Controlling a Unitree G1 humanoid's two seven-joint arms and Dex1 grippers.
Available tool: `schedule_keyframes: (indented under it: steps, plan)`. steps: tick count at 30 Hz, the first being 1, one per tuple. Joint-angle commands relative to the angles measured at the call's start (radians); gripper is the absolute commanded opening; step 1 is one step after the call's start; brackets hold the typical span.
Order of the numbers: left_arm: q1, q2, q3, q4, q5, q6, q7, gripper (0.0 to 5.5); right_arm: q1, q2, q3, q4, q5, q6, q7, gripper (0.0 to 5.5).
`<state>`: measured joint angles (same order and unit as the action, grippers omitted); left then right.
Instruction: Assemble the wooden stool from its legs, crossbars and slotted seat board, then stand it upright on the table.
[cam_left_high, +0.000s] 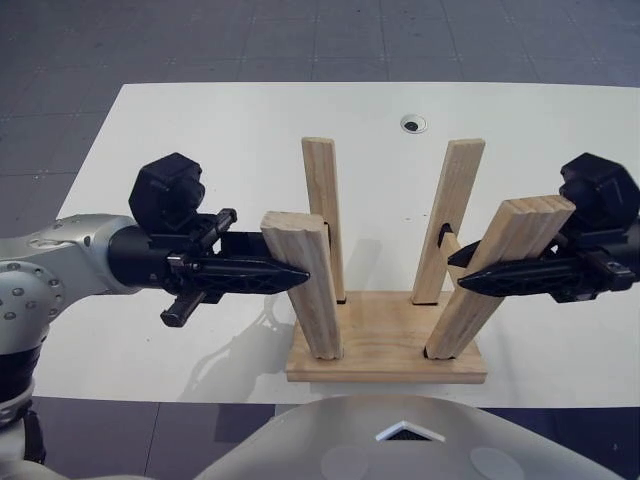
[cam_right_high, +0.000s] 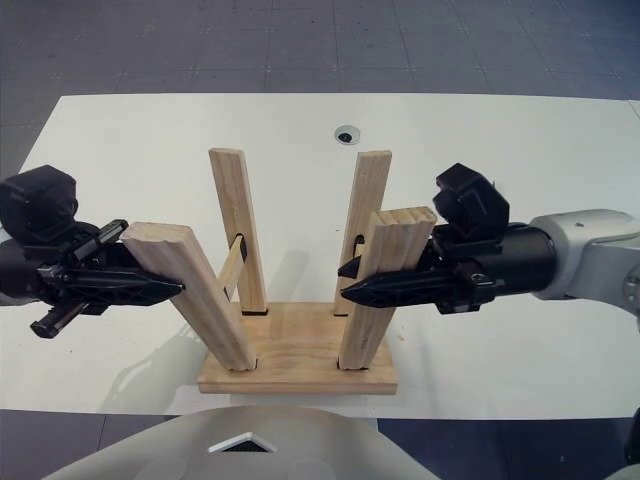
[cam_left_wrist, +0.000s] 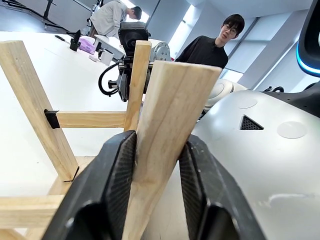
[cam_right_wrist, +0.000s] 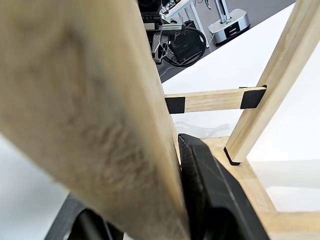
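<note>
The stool stands upside down, with its seat board (cam_left_high: 385, 352) flat on the table (cam_left_high: 200, 150) near the front edge. All four legs point up. My left gripper (cam_left_high: 300, 272) is shut on the front left leg (cam_left_high: 318, 325) near its top. The left wrist view has that leg (cam_left_wrist: 165, 125) pinched between the two black fingers (cam_left_wrist: 117, 175). My right gripper (cam_left_high: 458, 282) is shut on the front right leg (cam_left_high: 525, 225), which leans outward. The two back legs (cam_left_high: 325, 200) (cam_left_high: 452, 200) stand free. A crossbar (cam_left_wrist: 90, 119) joins two legs, and another crossbar (cam_right_wrist: 212, 100) shows in the right wrist view.
A round cable hole (cam_left_high: 412, 123) lies in the table behind the stool. The seat board's front side sits close to the table's near edge. Bare white tabletop stretches to both sides and behind.
</note>
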<state>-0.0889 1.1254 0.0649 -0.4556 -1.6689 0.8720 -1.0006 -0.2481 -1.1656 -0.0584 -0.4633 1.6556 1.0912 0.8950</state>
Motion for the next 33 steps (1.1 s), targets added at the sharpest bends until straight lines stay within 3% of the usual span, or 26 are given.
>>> schedule_keyframes:
  steps: [1, 11, 22, 28, 33]
  plan:
    - [-0.014, 0.027, -0.247, -0.02, -0.078, 0.33, -0.022, 1.28, 0.016, 0.004, 0.202, 0.047, 0.008, 0.211, -0.085, 1.36]
    - [-0.121, -0.05, -0.353, 0.134, -0.083, 0.41, -0.047, 1.28, -0.098, 0.095, 0.335, 0.23, -0.046, 0.308, -0.05, 1.36]
    - [-0.29, -0.156, -0.425, 0.402, 0.016, 0.596, -0.194, 1.28, -0.294, 0.273, 0.402, 0.597, -0.183, 0.414, 0.068, 1.36]
    - [-0.339, -0.095, -0.514, 0.417, 0.216, 0.583, -0.558, 1.28, -0.34, 0.334, 0.429, 0.734, -0.305, 0.422, 0.146, 1.36]
    - [-0.387, -0.104, -0.575, 0.466, 0.256, 0.639, -0.612, 1.28, -0.346, 0.34, 0.434, 0.728, -0.348, 0.438, 0.199, 1.36]
